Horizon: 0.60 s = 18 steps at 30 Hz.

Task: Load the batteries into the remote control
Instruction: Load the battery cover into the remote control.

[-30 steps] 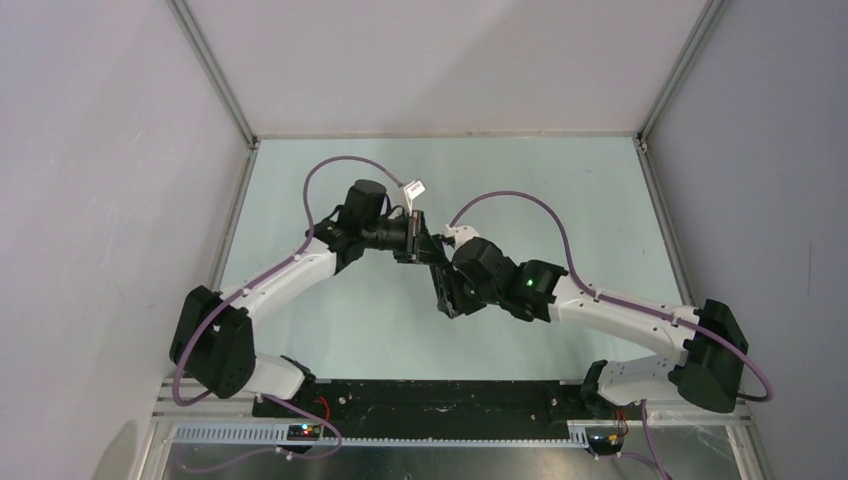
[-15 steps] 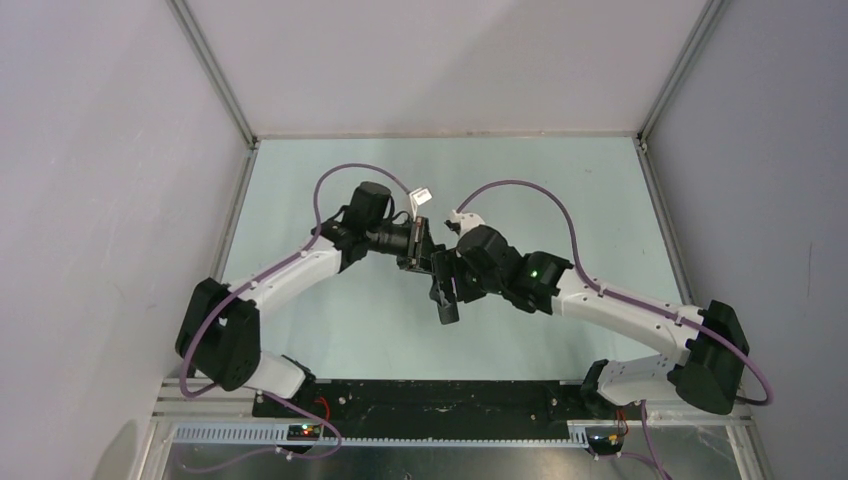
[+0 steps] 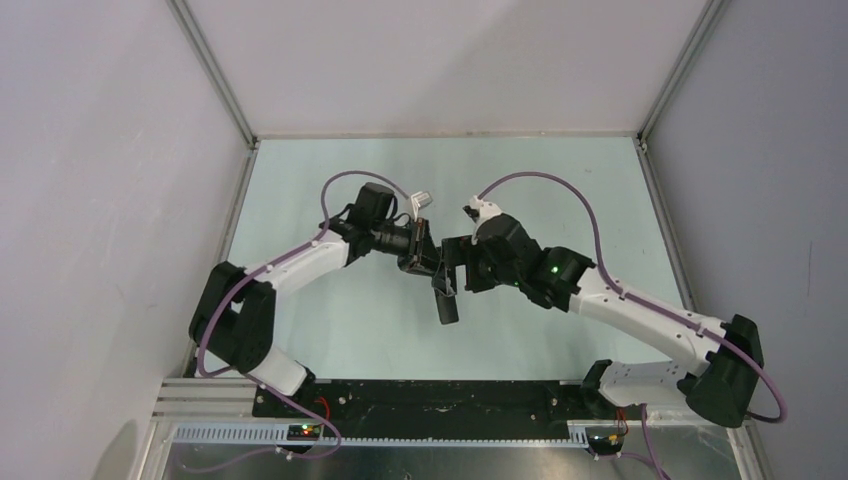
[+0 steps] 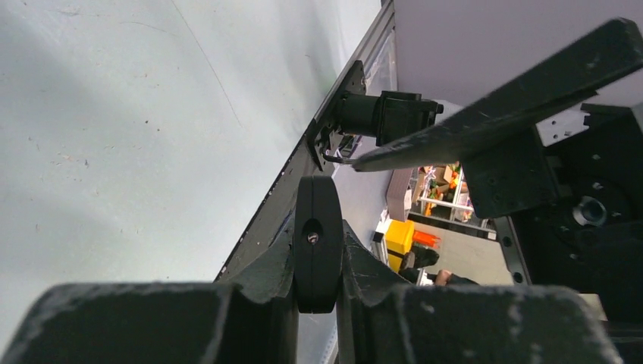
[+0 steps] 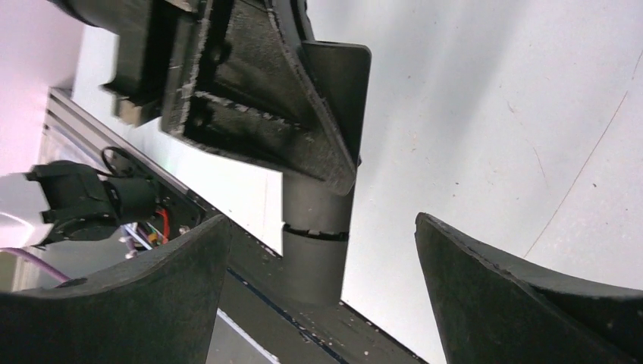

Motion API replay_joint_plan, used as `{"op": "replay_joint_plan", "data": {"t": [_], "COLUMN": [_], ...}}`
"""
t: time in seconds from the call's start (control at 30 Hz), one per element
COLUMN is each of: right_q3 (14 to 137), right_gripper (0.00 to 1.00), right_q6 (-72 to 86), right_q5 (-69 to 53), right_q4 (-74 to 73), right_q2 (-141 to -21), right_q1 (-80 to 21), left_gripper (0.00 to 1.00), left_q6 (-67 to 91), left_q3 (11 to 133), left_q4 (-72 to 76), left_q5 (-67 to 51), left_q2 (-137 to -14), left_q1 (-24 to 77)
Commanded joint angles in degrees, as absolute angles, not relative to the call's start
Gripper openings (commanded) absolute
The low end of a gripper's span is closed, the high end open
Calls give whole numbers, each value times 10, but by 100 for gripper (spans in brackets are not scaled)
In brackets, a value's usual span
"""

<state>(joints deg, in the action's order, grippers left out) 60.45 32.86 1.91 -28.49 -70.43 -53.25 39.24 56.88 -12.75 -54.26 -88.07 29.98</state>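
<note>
My left gripper (image 3: 425, 262) is shut on one end of the remote control (image 3: 444, 300), a slim black bar that hangs above the table and points toward the near edge. In the left wrist view my left gripper (image 4: 317, 236) clamps the remote's narrow end (image 4: 317, 216). My right gripper (image 3: 453, 268) is open, right beside the left one. In the right wrist view my right gripper (image 5: 320, 227) has its fingers (image 5: 182, 296) wide apart on either side of the remote (image 5: 315, 254), not touching it. The batteries are out of view.
The pale green table (image 3: 340, 330) is walled by grey panels on three sides. The black base rail (image 3: 430, 395) with both arm mounts runs along the near edge. Purple cables (image 3: 540, 190) loop above both wrists.
My right gripper has drawn back up and away from the remote's lower part, which now shows free below it. My left gripper has stayed nearly in place, still holding the remote.
</note>
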Motion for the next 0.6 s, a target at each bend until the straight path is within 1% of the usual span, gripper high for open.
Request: {"op": "replay_joint_plan", "data": {"t": [0.0,0.13,0.27,0.4,0.57], "right_q3": [612,552,517,508,508], "right_gripper": [94,94,94,94,94], "right_q6": [367,439,533,579,596], "right_q5": [29,67,104,123,112], "right_q4": [-265,-220,-193,-144,-66], "right_q2": [-659,-583,-535,-517,-530], "right_q1": [-529,-522,-518,-519,-514], "left_gripper": [0,0,0,0,0], "left_q6": [429,463,512,568,628], "left_q3": [604,619,637,663,697], "left_q4": [-121,-121,-118,-116,-116], "left_q5": [-558,-549,-526,-500,-488], "left_q2": [-890,-885,-865,-825,-808], "left_q1": [288,276,263,259,258]}}
